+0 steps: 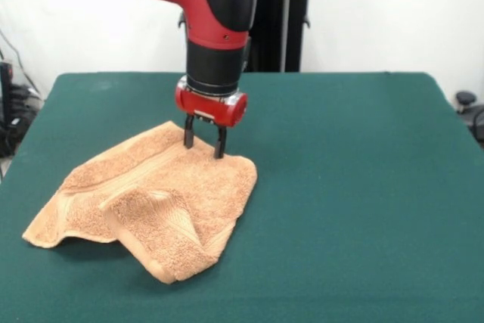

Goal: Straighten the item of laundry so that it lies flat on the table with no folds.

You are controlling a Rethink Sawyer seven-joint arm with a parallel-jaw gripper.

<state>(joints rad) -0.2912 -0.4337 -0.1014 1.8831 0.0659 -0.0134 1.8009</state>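
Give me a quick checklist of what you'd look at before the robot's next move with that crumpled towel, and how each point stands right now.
1. Towel flat with no folds: not ok. Its near corner is folded back over the top, and the left edge lifts off the table.
2. Gripper at the towel: ok. Its tips stand on the towel's far edge.
3. Gripper actually pinching cloth: cannot tell. The fingers show a gap between them.
4. Room to spread the towel: ok. Bare green table lies open to the right and in front.
5. Towel fully on the table: ok. No part hangs over an edge.
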